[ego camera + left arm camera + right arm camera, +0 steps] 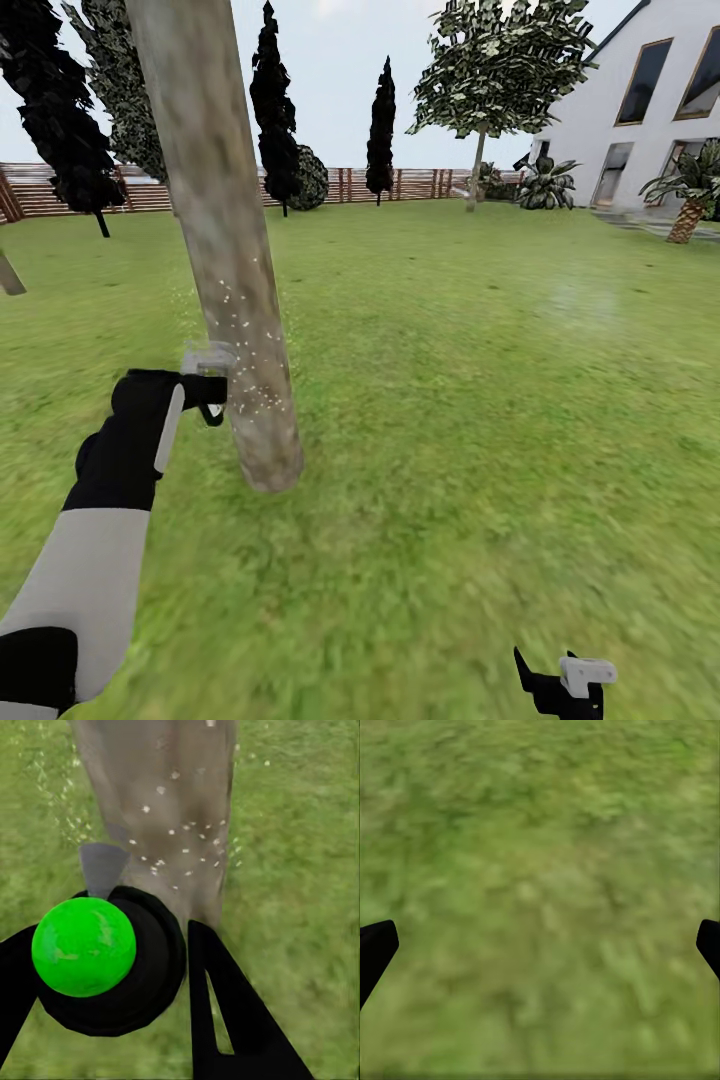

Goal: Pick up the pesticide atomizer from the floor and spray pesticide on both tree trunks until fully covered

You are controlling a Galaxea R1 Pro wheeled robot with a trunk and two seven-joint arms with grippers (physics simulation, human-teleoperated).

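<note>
Saw mottled grey-brown tree trunk (pixel 225 250) flecked with white specks just ahead of the atomizer's bright green ball (pixel 84 946) and black body, over blurred green lawn (pixel 480 400).

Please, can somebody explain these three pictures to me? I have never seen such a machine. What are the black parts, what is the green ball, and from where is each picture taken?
This is a simulated robot with two arms in a garden. The large picture comes from a camera on its head. The other two come from cameras near each gripper. The left gripper holds a sprayer; the green ball is part of it. Its nozzle points at a tree trunk, and the small pale dots on the bark look like spray. The right gripper is open and holds nothing; its camera looks down at the lawn. Behind are a fence and a white house.
</note>
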